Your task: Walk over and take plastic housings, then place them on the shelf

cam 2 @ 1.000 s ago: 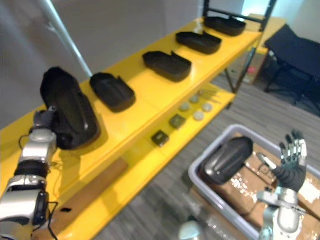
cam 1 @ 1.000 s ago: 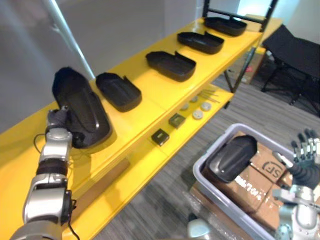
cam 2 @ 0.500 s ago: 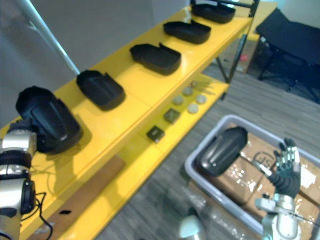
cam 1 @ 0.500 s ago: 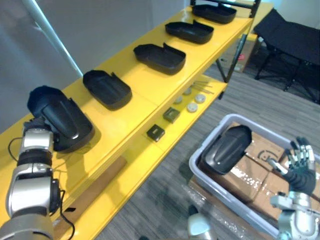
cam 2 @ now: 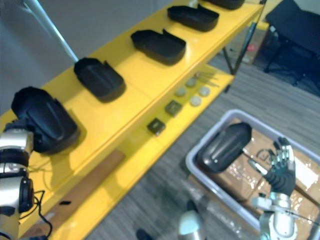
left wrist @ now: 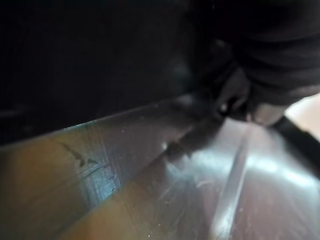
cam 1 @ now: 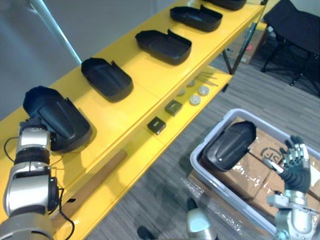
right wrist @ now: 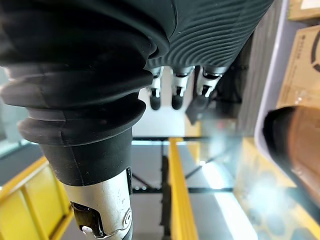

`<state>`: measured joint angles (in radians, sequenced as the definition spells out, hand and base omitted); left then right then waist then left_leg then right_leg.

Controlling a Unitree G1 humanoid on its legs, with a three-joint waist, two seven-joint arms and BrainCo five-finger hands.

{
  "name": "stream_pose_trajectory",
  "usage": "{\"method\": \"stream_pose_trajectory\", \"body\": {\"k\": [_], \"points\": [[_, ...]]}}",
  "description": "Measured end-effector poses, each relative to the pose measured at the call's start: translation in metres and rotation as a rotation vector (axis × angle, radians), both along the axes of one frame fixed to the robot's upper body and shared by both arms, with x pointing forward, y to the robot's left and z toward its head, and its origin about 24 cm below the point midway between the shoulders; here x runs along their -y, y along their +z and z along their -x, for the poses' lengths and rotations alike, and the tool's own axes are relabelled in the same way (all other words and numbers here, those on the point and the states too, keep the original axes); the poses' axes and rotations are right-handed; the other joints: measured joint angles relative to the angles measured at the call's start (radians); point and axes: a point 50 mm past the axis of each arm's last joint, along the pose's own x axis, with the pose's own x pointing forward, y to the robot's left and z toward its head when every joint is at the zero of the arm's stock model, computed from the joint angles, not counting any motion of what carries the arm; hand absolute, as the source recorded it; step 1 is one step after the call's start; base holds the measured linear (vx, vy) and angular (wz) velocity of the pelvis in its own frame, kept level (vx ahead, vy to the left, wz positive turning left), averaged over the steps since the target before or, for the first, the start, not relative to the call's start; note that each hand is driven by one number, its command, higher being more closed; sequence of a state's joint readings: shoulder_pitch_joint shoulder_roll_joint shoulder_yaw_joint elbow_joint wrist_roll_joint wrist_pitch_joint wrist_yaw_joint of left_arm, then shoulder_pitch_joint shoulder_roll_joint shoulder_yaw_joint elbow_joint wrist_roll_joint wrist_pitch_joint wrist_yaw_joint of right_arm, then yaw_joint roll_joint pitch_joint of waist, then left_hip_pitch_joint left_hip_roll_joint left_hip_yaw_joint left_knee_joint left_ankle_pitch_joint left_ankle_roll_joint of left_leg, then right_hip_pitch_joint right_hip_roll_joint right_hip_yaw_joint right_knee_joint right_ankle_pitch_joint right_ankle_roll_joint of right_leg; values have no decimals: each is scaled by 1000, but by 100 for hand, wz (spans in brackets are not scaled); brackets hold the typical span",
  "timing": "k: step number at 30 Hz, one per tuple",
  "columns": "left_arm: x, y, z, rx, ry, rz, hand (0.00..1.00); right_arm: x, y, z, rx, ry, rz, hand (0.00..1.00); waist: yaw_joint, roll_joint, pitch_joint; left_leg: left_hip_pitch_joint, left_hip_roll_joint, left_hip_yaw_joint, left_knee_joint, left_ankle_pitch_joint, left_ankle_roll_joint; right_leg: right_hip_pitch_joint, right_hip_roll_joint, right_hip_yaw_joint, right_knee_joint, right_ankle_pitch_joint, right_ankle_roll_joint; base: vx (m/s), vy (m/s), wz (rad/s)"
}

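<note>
A black plastic housing (cam 1: pixel 59 121) lies on the yellow shelf's top board (cam 1: pixel 125 107) at its near end. My left hand (cam 1: pixel 31 126) is pressed against that housing's near edge, and the housing's dark wall (left wrist: pixel 100 55) looms close in the left wrist view. Further along the board lie four more housings (cam 1: pixel 107 79) (cam 1: pixel 164 46) (cam 1: pixel 196 17). Another housing (cam 1: pixel 229 145) rests dome-up in a grey bin (cam 1: pixel 200 167). My right hand (cam 1: pixel 293 161) hovers open over the bin's right side, its fingers (right wrist: pixel 172 92) straight, touching nothing.
The bin holds cardboard boxes (cam 1: pixel 267 155) under the housing. The shelf's lower board (cam 1: pixel 145 150) carries two small dark blocks (cam 1: pixel 157 125), round discs (cam 1: pixel 199 95) and a wooden plank (cam 1: pixel 95 180). A black folding chair (cam 1: pixel 295 25) stands at the far right on the grey carpet.
The housing by my left hand went from tilted up on its edge to lying low on the shelf. The camera shifted. The right hand stayed raised and open.
</note>
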<state>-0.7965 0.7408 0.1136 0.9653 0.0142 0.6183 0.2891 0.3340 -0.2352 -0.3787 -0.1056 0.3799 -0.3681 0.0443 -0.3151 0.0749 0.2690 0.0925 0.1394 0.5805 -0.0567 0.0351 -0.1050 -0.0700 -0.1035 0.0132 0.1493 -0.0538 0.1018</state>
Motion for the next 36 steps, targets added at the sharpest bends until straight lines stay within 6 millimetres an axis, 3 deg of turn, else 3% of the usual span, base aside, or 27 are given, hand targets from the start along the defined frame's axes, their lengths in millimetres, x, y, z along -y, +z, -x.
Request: {"method": "stream_pose_trajectory", "body": {"k": [14,15,31,36], "points": [[-4,-4,5,-45,-17,-35,100,-6,-3,-3,-12,34,-20,0,4,-10,31,-38,18,-36,52,-8,3,-12,0,-29,27,-11,-11,1,-15,6],[-5,-3,5,-44,-16,-39,0,-6,-3,-3,-12,29,-20,0,3,-10,32,-47,19,-38,58,-8,3,-23,0,-29,35,-13,-12,-39,-26,1],[-19,21,7,54,-10,-174,0,-1,7,-8,4,47,33,0,-10,2,76,-77,17,-25,67,-7,4,-87,-2,-8,87,-24,-13,-5,0,-3],[-22,37,6,198,65,-164,0,-1,9,-7,33,47,33,0,-13,3,77,-75,16,-25,67,-7,4,-86,-3,-9,91,-27,-13,0,0,0]]}}
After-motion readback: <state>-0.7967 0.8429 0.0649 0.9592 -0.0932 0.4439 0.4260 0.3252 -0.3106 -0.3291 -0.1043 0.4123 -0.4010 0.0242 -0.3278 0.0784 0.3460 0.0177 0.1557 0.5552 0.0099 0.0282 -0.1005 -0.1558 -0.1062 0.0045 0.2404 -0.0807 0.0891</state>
